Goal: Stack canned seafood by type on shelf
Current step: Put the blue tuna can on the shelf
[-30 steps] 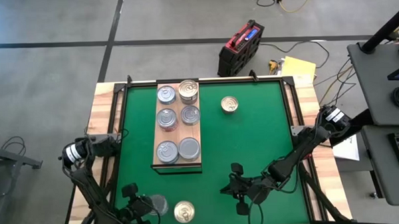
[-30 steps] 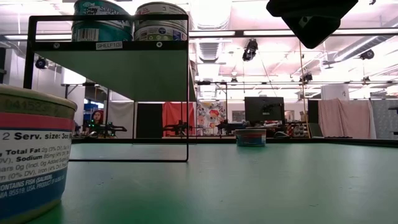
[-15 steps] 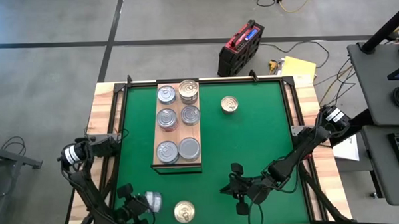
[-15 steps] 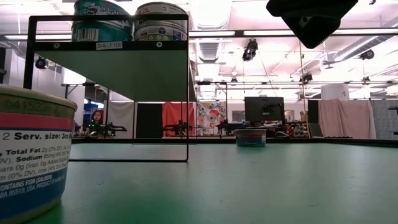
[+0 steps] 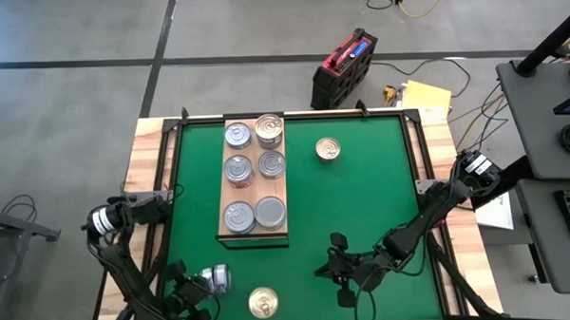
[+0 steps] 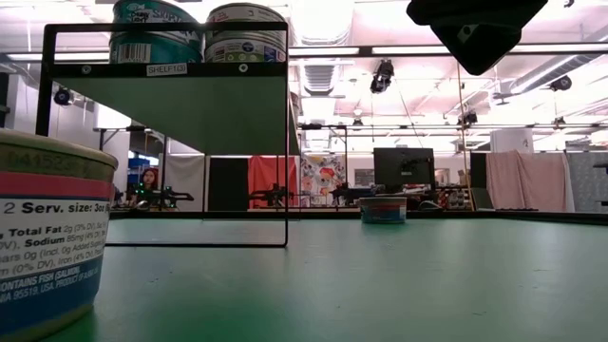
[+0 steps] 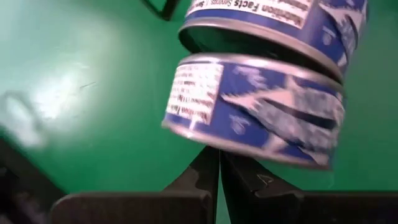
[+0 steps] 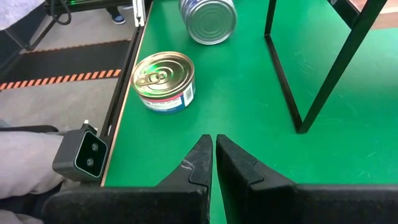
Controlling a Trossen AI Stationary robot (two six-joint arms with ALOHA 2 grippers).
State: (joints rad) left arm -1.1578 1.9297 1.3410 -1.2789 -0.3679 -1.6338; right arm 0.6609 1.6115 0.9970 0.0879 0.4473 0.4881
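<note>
**Stacking check: shelf holds six tin positions, four tins loose on the mat**

Covering most of the table is the green mat, with the wooden shelf standing on its left-centre part. Shelf top carries tins in two columns of three: silver lids throughout except one gold-toned lid at the far right spot.

Right arm rests low over the near right part of the mat; right gripper has its fingers pressed together, empty. Its wrist camera looks past the shelf's black leg toward two loose tins.

Left gripper sits at the near left corner, fingers together, touching one of two blue-labelled tins tipped on their sides just ahead of it; not clamped on it as far as visible.

Gold-lidded tin stands upright near the front edge, just beside the tipped ones. Another gold-lidded tin stands alone on the far mat, right of the shelf.
</note>
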